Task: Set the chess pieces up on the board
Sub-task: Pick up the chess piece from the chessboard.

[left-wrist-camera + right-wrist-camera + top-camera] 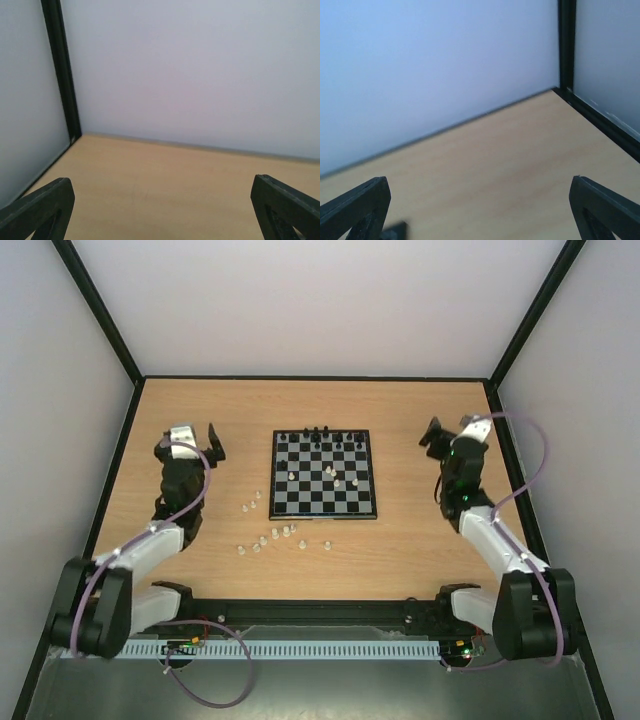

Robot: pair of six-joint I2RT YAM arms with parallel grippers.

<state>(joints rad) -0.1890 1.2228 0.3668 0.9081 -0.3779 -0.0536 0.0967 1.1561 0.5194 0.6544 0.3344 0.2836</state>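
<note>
The board (323, 476) lies at the table's middle, seen whole only in the top view. Several tiny whitish chess pieces (334, 473) stand scattered on it, and more whitish chess pieces (270, 536) lie loose on the table to its front left. Tiny black figures (322, 433) line its far edge. My left gripper (196, 436) is open and empty, left of the board. My right gripper (447, 432) is open and empty, right of the board. Both wrist views show only bare table between wide-apart fingers (40, 207) (605, 210), save for a dark corner of the board by the left finger in the right one.
Pale enclosure walls with black corner posts (60, 70) (566, 45) close in the wooden table (420, 550) at the back and sides. A black rail (310, 612) runs along the near edge between the arm bases.
</note>
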